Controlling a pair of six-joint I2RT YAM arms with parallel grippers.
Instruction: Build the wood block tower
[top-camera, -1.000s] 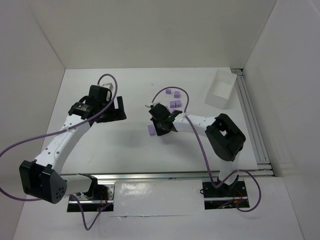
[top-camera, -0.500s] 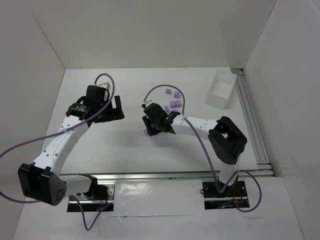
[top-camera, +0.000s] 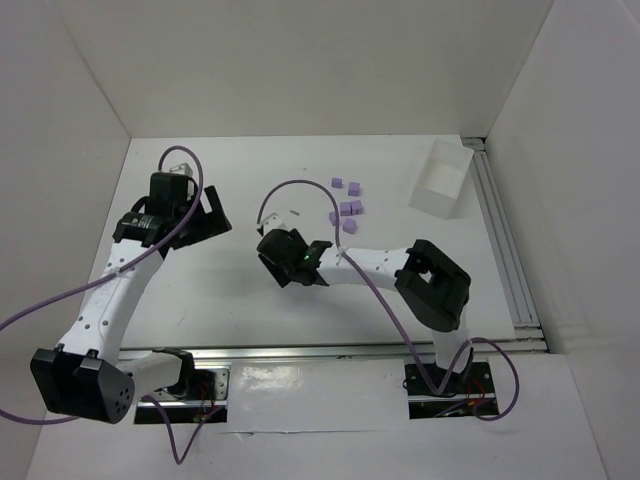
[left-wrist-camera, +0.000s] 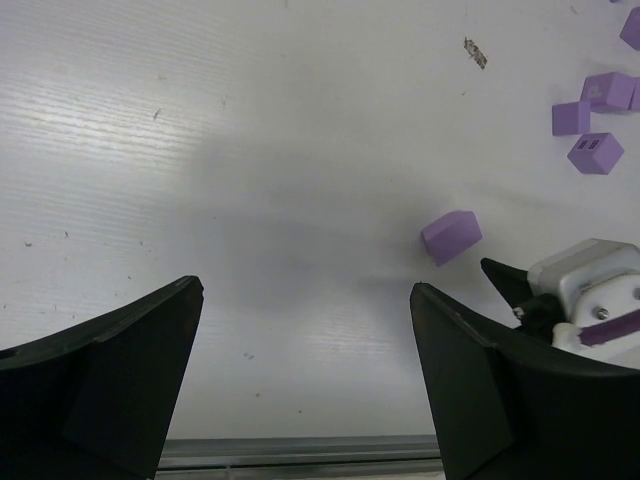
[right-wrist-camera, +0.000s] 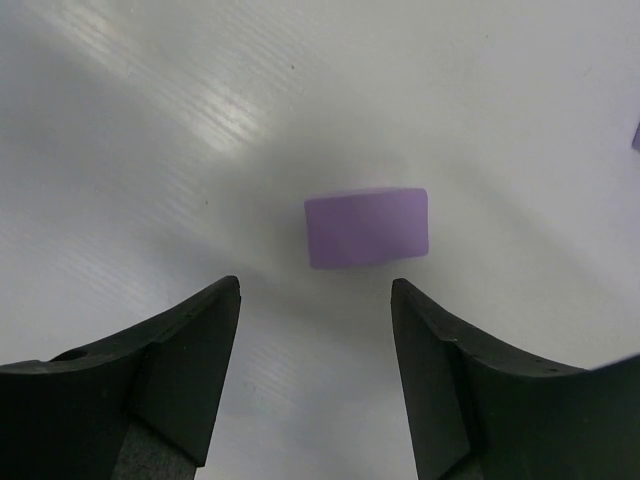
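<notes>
Left fingers (left-wrist-camera: 120, 370): spread wide, empty, hanging over bare desk (left-wrist-camera: 250, 150). To their right, one lilac block (right-wrist-camera: 367, 227) lies alone on the desk with nothing stacked on it. Right fingers (right-wrist-camera: 150, 370): spread wide just short of that block, not touching it. Farther right and back, the other wood blocks (top-camera: 350, 208) sit scattered in a loose group, none stacked, short of the white tray (top-camera: 430, 205). No tower in view. Judgement: barely begun. The lone block may serve as base, and every layer above it is left.
</notes>
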